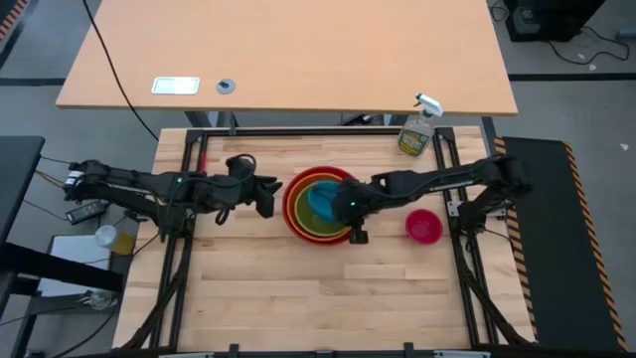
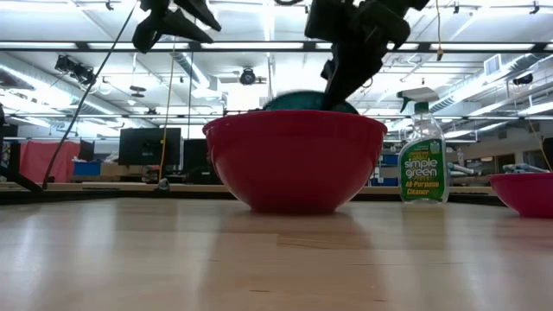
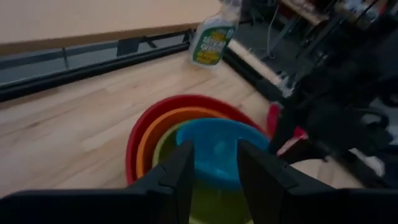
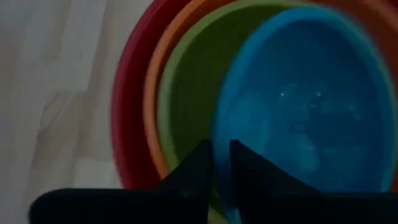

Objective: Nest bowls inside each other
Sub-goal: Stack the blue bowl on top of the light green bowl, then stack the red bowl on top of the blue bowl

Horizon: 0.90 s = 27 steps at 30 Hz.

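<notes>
A red bowl (image 1: 294,204) stands on the table's middle with an orange bowl (image 4: 152,93) and a green bowl (image 4: 186,93) nested inside it. A blue bowl (image 1: 320,199) lies tilted in the green one, its edge (image 2: 302,102) showing above the red rim. My right gripper (image 4: 222,163) is over the stack, shut on the blue bowl. My left gripper (image 3: 214,168) hangs open just left of the red bowl, with nothing between its fingers. The magenta bowl (image 1: 423,227) rests on its base on the table to the right. My right gripper pinches the blue bowl's rim (image 4: 219,134) between its two fingers, one inside the bowl and one outside. The fingers come slanting down from the table's right. The bowl sits tilted, its lower part inside the green bowl.
A clear spray bottle (image 1: 419,129) stands at the table's far right corner. A black frame rail (image 1: 298,131) runs along the far edge. Bare wood lies in front of the bowls toward the near edge.
</notes>
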### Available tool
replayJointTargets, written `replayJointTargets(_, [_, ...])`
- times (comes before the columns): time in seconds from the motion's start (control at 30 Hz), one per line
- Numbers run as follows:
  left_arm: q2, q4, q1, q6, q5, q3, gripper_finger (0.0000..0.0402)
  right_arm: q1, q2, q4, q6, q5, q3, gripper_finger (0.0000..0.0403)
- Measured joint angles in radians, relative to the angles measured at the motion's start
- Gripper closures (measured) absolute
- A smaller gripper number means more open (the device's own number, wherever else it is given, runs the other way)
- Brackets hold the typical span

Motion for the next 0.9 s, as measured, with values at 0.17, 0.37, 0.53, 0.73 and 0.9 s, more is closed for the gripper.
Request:
replayJointTargets(0.17, [0.029,-0.012,0.003,-0.004,-0.004,0.0,0.0275,0.0,0.013,-0.006,-0.004,-0.063,0.0,0.0276])
replayJointTargets(0.37, [0.064,-0.016,0.009,-0.013,-0.005,0.0,0.0237,0.0,-0.081,-0.078,0.055,-0.097,0.0,0.019])
replayJointTargets(0.53, [0.076,-0.019,0.009,-0.028,-0.005,0.0,0.0203,0.0,-0.244,-0.285,0.164,-0.072,-0.001,0.0164])
replayJointTargets(0.73, [0.076,-0.008,0.007,-0.033,0.024,0.0,0.0195,-0.002,-0.445,-0.397,0.221,-0.007,-0.164,0.017])
replayJointTargets(0.9, [0.076,0.003,0.007,-0.037,0.031,0.0,0.0203,-0.031,-0.502,-0.493,0.303,-0.056,-0.33,0.0175])
